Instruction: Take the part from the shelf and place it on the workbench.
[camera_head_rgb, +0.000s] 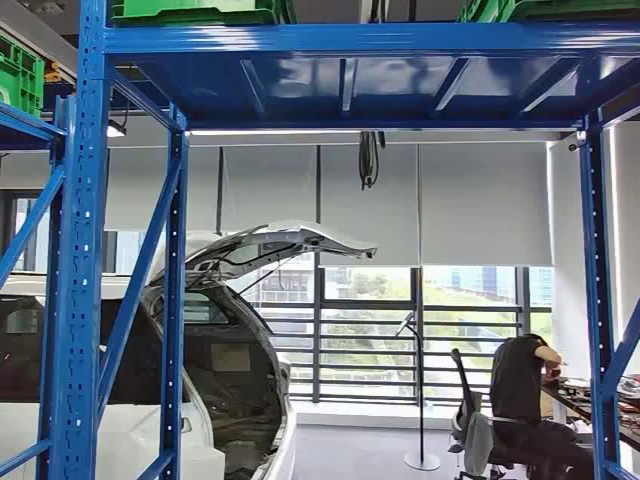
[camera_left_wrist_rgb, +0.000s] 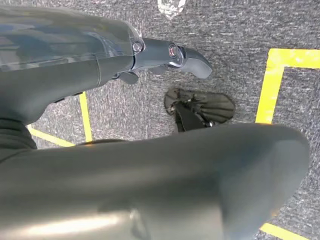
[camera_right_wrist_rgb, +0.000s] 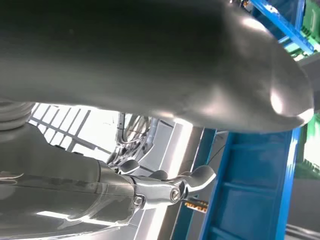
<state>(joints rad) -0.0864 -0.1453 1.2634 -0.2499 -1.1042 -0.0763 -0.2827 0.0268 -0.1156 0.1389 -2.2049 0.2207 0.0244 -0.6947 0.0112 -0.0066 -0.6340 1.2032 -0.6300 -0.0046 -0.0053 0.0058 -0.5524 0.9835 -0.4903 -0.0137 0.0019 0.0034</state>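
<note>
Blue steel shelf: perforated uprights w/ rows of punched holes, diagonal braces, flat painted deck overhead w/ ribbed underside. Green plastic crates sit on the top deck, moulded and ribbed; another green crate at far left. The part itself can't be picked out from these views. Behind the rack, a white car w/ glossy tailgate raised, dark boot lining visible. A person in a dark top sits on a mesh office chair at a bench by the window; grey roller blinds above. Left hand hangs over grey coarse-weave carpet w/ yellow tape lines; fingers extended and holding nothing, smooth dark grey shells. Right hand is polished, reflective, fingers extended, nothing in them, near a blue upright. No legible writing anywhere.
</note>
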